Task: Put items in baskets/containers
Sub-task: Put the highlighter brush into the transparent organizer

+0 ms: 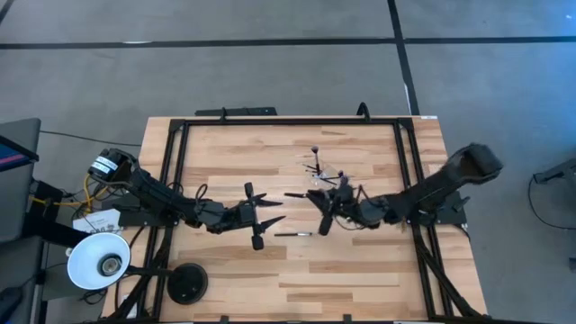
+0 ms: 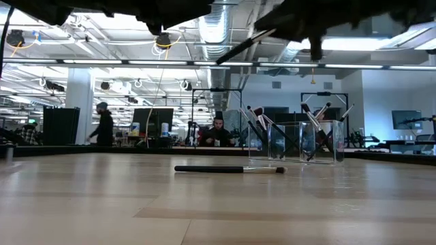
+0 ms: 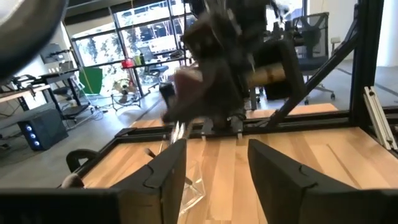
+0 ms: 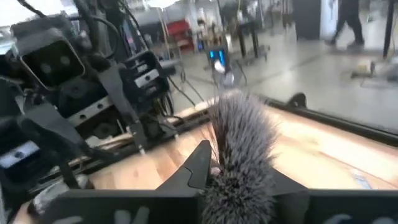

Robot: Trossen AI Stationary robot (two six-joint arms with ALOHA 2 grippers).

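Right tool [image 4: 239, 177] clenched on fluffy brush [image 4: 239, 143] (L tool [image 3: 217, 168] released) over wood table [image 1: 360, 261].

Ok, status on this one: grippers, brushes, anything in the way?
Left gripper open, empty. Right gripper shut on fluffy brush, above table. One brush loose on table; others in clear cups. Nothing blocking.

— What colour is the table [image 1: 360, 261]?
— Pale wood with a striped grain, framed in black.

— And the brush [image 4: 239, 149] in the right gripper [image 4: 236, 177]?
— Grey bristles (darker at the root), between black fingers.

— The cup [image 2: 320, 141]?
— Clear, nearly colourless; the brush lying on the table [image 2: 228, 169] is black.
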